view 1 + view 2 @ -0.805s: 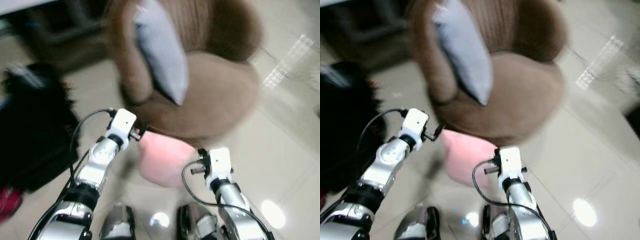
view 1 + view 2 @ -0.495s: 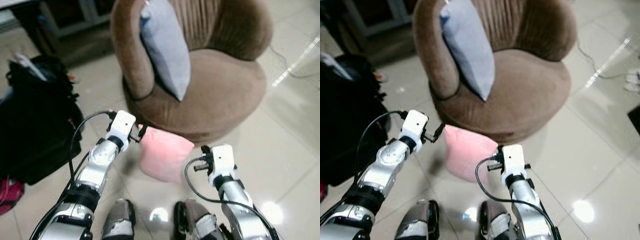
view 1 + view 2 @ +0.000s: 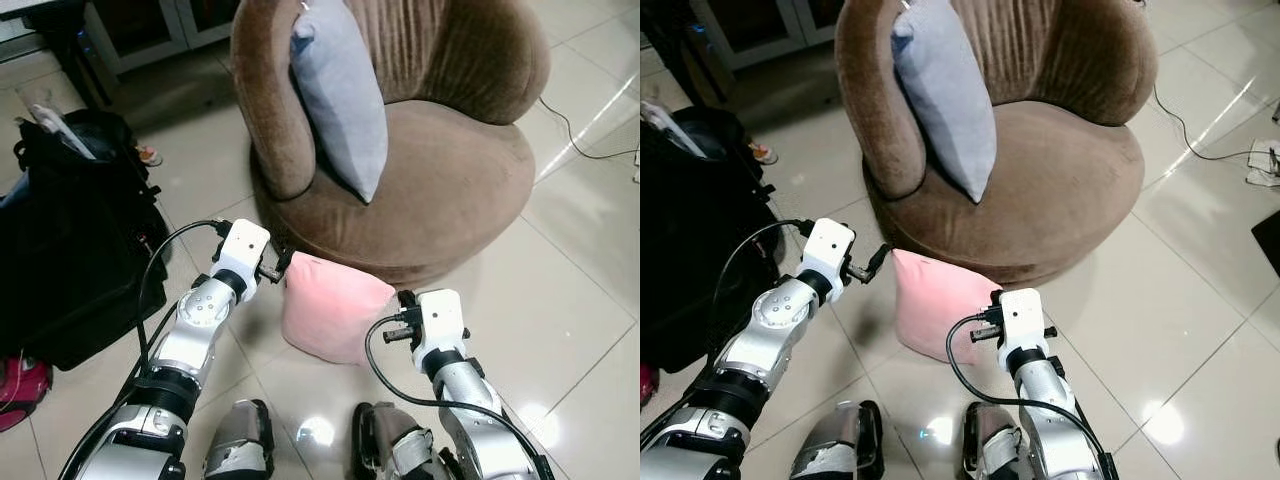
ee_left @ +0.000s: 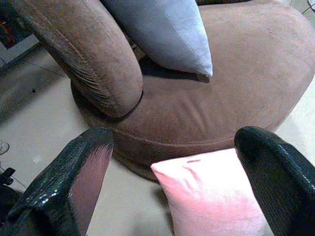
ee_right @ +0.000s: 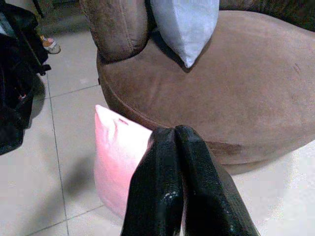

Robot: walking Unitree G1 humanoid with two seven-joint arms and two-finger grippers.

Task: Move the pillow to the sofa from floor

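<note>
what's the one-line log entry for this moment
pink pillow: on floor against sofa base | left gripper: open, over pillow's corner | right gripper: shut, near pillow | grey cushion: on seat

Both silver arms were held out forward and bent at the elbow. The left gripper (image 4: 172, 182) was raised to the left, its two black fingers (image 4: 74, 182) spread wide apart. The right gripper (image 5: 176, 162) was held lower and to the right, its fingers (image 5: 155, 187) pressed together with no gap between them. A black cable was looped from each wrist back along the forearm. Both feet were seen below, between the arms.
</note>
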